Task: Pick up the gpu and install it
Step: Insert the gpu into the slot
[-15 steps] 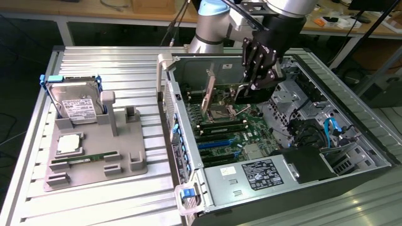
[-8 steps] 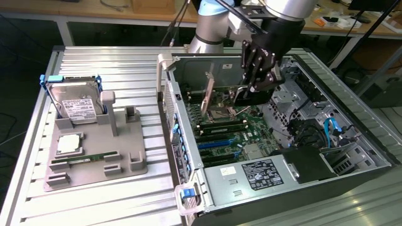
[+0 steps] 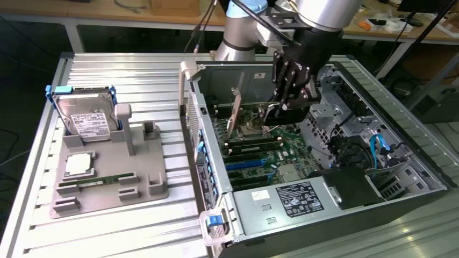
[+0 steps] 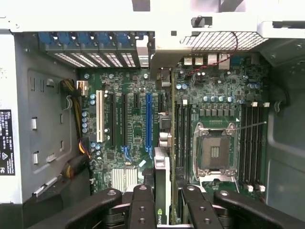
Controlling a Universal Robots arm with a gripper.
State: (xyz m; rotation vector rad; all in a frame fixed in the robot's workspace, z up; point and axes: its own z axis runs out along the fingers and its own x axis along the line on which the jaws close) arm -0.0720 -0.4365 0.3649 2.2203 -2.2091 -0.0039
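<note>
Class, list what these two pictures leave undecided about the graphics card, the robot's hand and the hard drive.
1. Whether the thin dark graphics card held in the black hand sits in a slot: wrist view shows it edge-on; in the exterior view the hand blocks it.
2. The card's full length: cut off by the wrist picture's edge.
3. Label text on the silver hard drive: exterior view, too small.

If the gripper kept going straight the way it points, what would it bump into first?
Probably the motherboard. The gripper points down into the case, shut on the gpu, so the card's edge would likely touch the slots before the fingers do. Depth is unclear.
</note>
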